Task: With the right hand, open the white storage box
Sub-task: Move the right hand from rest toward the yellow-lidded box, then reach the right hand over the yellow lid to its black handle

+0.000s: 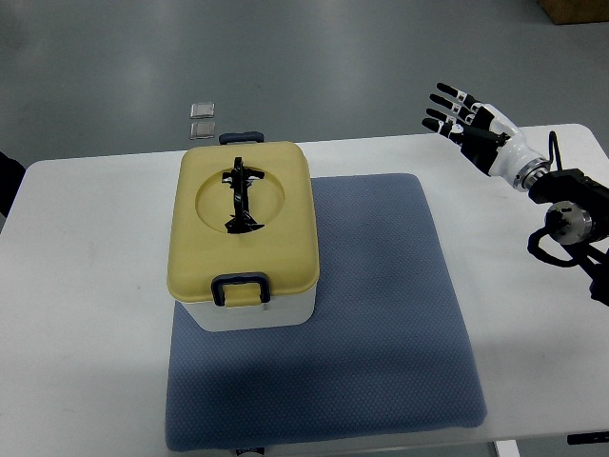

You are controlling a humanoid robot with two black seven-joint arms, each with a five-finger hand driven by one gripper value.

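Observation:
A white storage box with a yellow lid stands on the left part of a blue mat. The lid is down, with a black folding handle lying in its round recess and a dark latch at the near side. A second dark latch shows at the far side. My right hand hovers over the far right of the table, well away from the box, fingers spread and holding nothing. The left arm does not show.
The mat lies on a white table. Two small clear square items lie on the grey floor beyond the far table edge. A cardboard box corner shows at top right.

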